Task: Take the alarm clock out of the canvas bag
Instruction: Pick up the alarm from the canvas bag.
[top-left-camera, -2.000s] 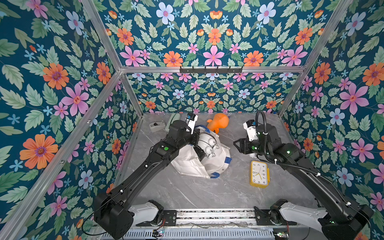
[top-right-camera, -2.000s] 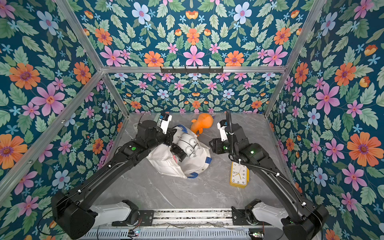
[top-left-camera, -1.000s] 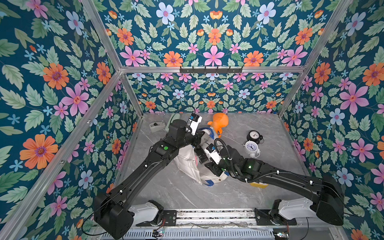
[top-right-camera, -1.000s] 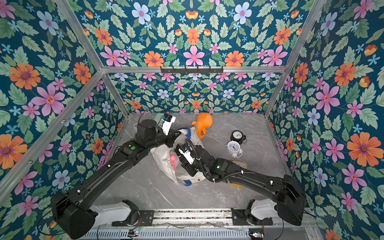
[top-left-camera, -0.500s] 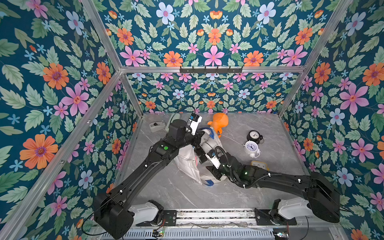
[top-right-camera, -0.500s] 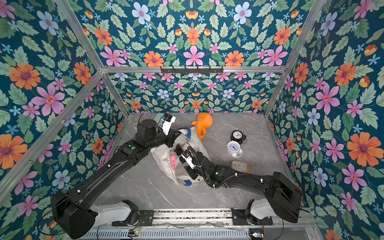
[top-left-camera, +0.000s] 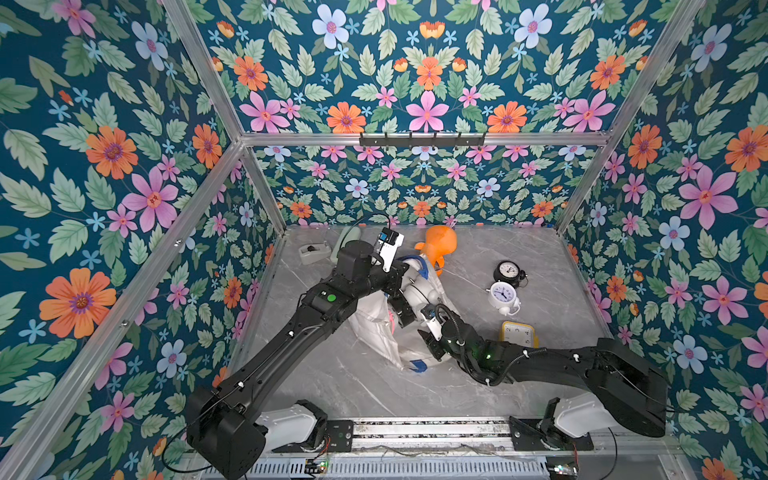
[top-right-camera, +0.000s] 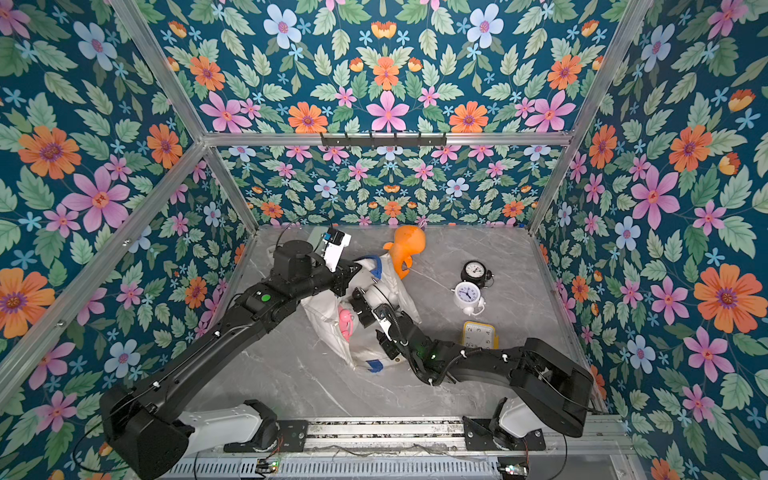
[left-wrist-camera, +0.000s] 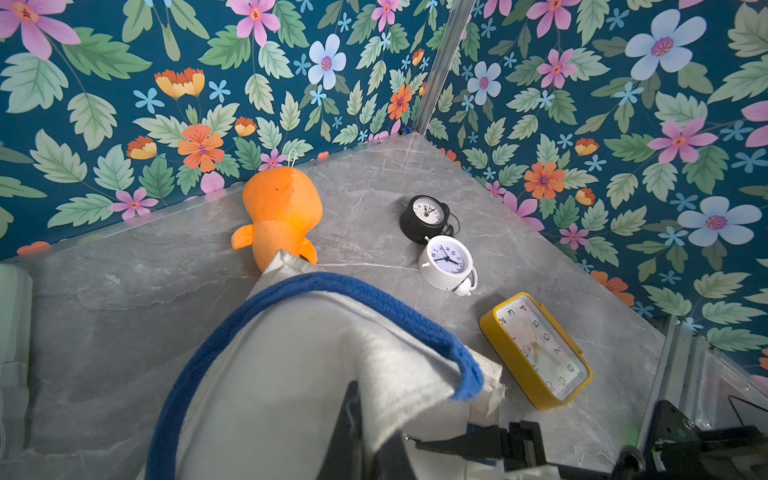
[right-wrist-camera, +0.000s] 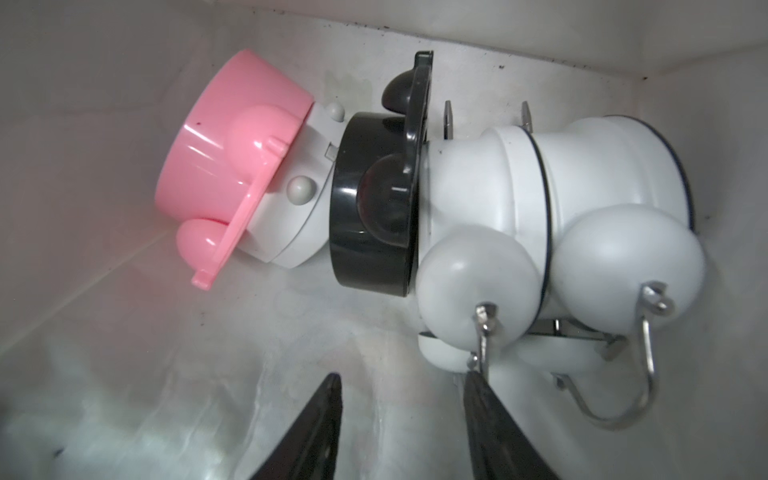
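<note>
Floral-walled booth (top-left-camera: 424, 83), grey marble table (top-left-camera: 374, 390) | canvas bag (top-left-camera: 374, 332) mid-table, left gripper (top-left-camera: 398, 277) clamped tight on its rim | right gripper (right-wrist-camera: 401, 378) inside bag, jaws half-parted, gripping nothing, just beside white alarm clock (right-wrist-camera: 561, 216)

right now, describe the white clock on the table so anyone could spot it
Beside the canvas bag, on the right arm's side, lie three clocks. The white clock is the middle one, between a round black clock and a rectangular yellow clock.

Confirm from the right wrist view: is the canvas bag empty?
No, a pink alarm clock, a black clock and a white clock lie together inside the canvas bag.
</note>
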